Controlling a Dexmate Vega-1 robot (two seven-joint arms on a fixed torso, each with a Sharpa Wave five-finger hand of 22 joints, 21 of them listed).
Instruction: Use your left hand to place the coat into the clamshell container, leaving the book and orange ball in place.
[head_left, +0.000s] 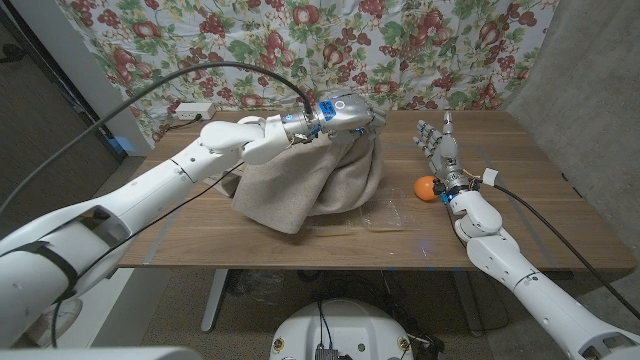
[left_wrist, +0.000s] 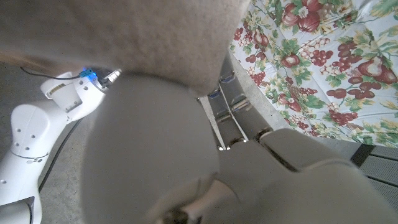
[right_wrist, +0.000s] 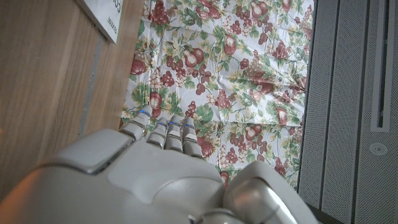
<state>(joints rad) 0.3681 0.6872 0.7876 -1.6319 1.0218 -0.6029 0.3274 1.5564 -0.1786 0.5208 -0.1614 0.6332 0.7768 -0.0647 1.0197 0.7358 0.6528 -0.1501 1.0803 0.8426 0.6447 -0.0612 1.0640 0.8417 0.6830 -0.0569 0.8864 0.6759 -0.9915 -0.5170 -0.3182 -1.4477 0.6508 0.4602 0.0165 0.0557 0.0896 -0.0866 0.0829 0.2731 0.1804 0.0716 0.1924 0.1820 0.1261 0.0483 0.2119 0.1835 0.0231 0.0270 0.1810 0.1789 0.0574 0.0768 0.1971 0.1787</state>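
left robot hand (head_left: 345, 112) grips coat (head_left: 305, 185) over wooden table (head_left: 540, 200); right robot hand (head_left: 438, 143) empty, fingers apart.

Lab: table (head_left: 540, 215), floral backdrop (head_left: 250, 40), cables.

Head camera looks down from above over the whole counter (head_left: 540, 215), both arms coming in from the bottom corners, floral cloth (head_left: 400, 50) at the far end. Left wrist camera sits tight behind the left hand (left_wrist: 186, 162), fabric right against it. Right wrist camera peers over the right hand (right_wrist: 155, 180); all three catch that floral cloth.
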